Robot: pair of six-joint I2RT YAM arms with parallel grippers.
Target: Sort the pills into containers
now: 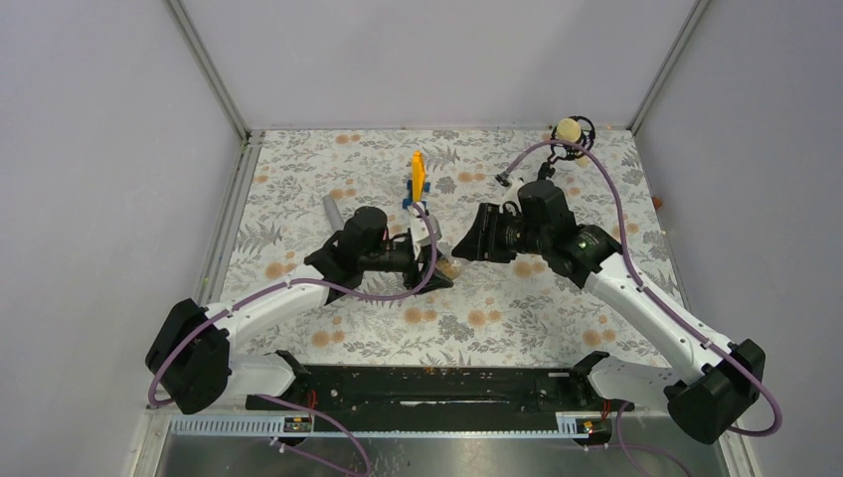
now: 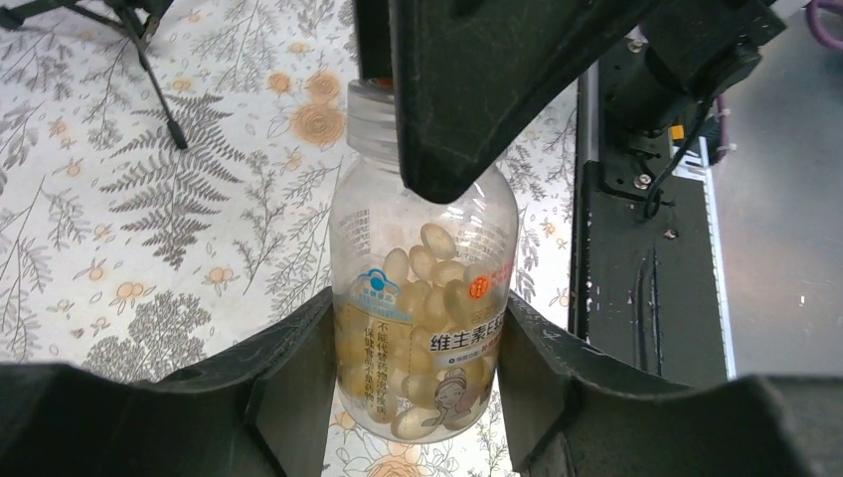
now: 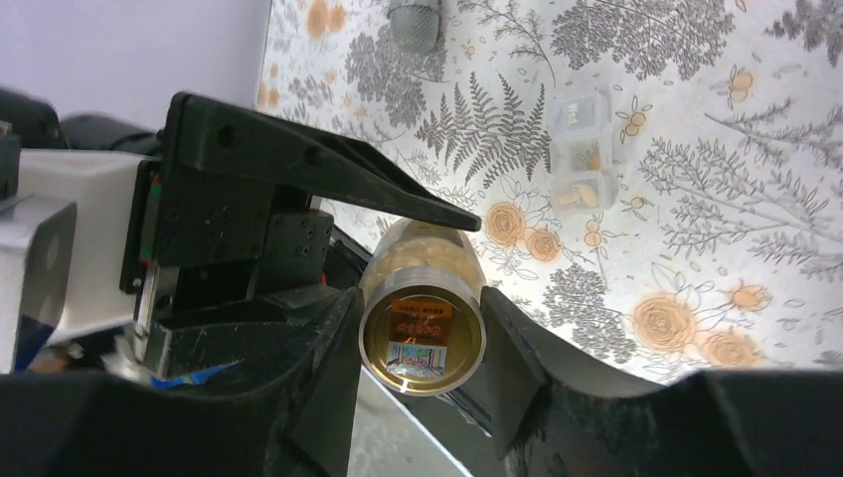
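Plain grey walls (image 1: 99,149) enclose a floral-patterned table (image 1: 298,179) (evenly lit).

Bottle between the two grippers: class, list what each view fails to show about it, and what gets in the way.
- Left wrist: a right finger hides the bottle top; capped or open, cannot tell.
- Right wrist: bottle seen end-on; print on that end too small to read.
- Top external: left gripper and right gripper almost wholly hide the bottle.

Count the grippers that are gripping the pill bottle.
1. The left gripper clamps the body of the pill bottle from both sides; the right gripper is opening at the bottle's end nearest its own wrist camera.
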